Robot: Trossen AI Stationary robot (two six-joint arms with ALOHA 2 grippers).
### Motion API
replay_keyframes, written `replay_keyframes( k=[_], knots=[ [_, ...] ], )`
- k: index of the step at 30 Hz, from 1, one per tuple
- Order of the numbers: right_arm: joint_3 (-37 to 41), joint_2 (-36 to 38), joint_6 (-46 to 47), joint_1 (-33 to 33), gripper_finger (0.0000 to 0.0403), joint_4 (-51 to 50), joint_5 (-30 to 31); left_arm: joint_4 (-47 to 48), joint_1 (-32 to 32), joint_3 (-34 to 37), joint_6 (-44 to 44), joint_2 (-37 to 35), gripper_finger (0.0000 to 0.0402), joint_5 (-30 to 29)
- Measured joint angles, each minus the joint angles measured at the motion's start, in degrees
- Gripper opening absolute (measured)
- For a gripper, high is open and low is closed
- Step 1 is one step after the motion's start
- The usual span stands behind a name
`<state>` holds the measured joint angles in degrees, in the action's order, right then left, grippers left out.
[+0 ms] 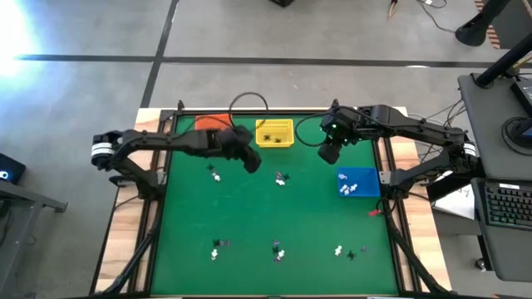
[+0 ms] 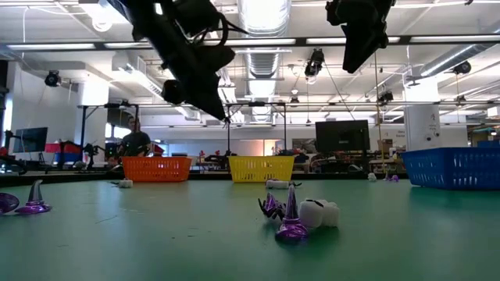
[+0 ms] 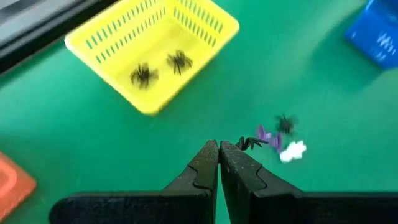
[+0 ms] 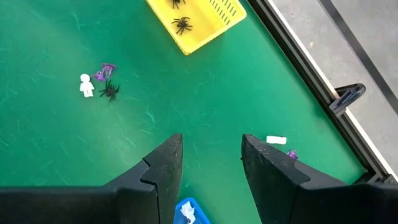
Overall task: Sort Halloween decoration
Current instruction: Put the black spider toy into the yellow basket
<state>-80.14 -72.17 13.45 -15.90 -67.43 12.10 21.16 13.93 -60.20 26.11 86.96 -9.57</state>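
purple witch hat (image 2: 291, 219) nearest in low view, white trinket (image 2: 320, 213) touching. left gripper (image 3: 219, 155) clenched, empty, near yellow basket (image 3: 205, 46); wrist views reveal two spiders (image 3: 143, 74) inside. right gripper (image 4: 210, 155) released beside that basket.

A flat green felt-like table mat (image 1: 249, 216) is lying under everything. Along its far edge, an orange slotted plastic basket (image 1: 213, 122) is sitting to the left of a yellow slotted plastic basket (image 1: 274, 134), which is holding two small black plastic spiders (image 3: 160, 67). A blue slotted plastic basket (image 1: 358, 182) is standing at the mat's right edge. Tiny white, black and purple trinkets (image 1: 281, 178) are lying clustered at mid-mat, and more trinkets (image 1: 278, 251) are lying scattered along the near edge.
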Motion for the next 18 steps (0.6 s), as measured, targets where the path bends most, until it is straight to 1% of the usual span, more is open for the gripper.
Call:
replay_keyframes(
  k=[5,9,18],
  knots=[
    [0.0,0.0,0.01,0.0,0.0157,0.36,0.0,-5.1,4.04,0.0,-3.16,0.0,0.0,3.43],
    [0.0,0.0,0.05,0.0,0.0157,0.41,0.0,-7.44,7.25,0.0,-4.96,0.0,0.0,5.9],
    [0.0,0.01,6.05,0.0,0.0157,0.41,-0.02,-9.13,13.32,0.0,-8.32,0.0,0.0,8.55]
  ],
)
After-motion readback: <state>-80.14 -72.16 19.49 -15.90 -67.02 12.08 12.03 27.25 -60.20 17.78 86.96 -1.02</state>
